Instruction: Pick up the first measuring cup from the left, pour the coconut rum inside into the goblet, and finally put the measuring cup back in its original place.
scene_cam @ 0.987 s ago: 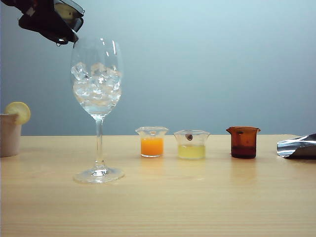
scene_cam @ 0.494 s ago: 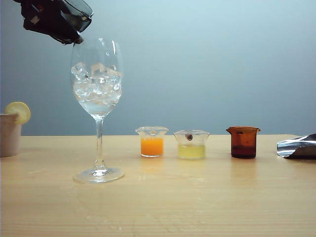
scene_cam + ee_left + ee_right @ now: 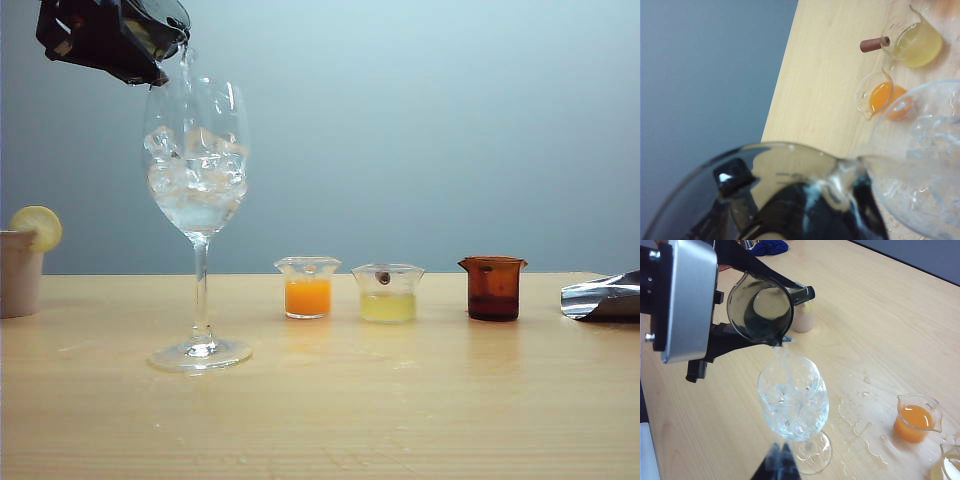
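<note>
A: Ext. view, item by item?

B: Left gripper (image 3: 125, 40) sat high at upper left, fingers clamped on the measuring cup (image 3: 160, 22), cup tipped spout-down over the goblet (image 3: 197, 180). Thin stream of coconut rum (image 3: 186, 62) ran off the lip into the bowl. Goblet stood upright on the table (image 3: 400, 420), ice and clear liquid inside. Also logged: orange cup (image 3: 308, 288), pale yellow cup (image 3: 388, 293), amber cup (image 3: 493, 288), all in a row to the goblet's right, well apart from it. Right gripper not seen in this view.

A: Left wrist view?

B: Cup rim (image 3: 790, 165) filled the near field, dark finger (image 3: 732, 177) pressed to its wall. Rum poured across to the goblet rim (image 3: 920, 105). Orange cup (image 3: 880, 97) and yellow cup (image 3: 917, 42) beyond.

A: Right wrist view?

B: Looked down on the pour: cup (image 3: 760, 310) pinched between the left gripper's fingers (image 3: 795, 292), stream (image 3: 785, 365) dropping into the goblet (image 3: 792, 400). Spilt drops on the wood nearby. Right gripper (image 3: 780, 462) only a dark tip at the frame edge; shut, holding nothing.

A: Step?

B: Pouring, mid-task. Next, by my reckoning: drain the cup, roll wrist level w/o clipping the rim, then set the cup down left of the goblet.
</note>
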`<act>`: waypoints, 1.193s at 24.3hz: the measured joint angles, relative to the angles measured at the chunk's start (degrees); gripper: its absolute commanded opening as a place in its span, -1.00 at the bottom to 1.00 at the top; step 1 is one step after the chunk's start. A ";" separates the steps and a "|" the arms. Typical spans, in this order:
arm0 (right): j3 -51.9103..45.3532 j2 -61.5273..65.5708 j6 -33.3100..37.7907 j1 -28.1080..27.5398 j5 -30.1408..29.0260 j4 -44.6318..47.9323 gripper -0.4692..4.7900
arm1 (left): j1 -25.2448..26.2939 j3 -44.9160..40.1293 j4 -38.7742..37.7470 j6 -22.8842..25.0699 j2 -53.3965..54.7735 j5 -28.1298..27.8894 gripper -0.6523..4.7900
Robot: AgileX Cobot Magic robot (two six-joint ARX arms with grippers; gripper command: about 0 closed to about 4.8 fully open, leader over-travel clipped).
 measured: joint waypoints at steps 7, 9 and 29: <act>0.00 0.00 0.00 0.00 0.00 0.00 -0.84 | 0.00 0.00 3.69 4.52 0.00 -0.02 -0.35; 0.00 0.00 0.00 0.00 0.00 0.00 -0.84 | 0.00 0.00 4.59 5.88 0.04 0.00 -0.35; 0.00 0.00 0.00 -0.02 0.00 -0.42 -0.84 | 0.00 0.00 6.29 15.26 0.63 0.02 -0.35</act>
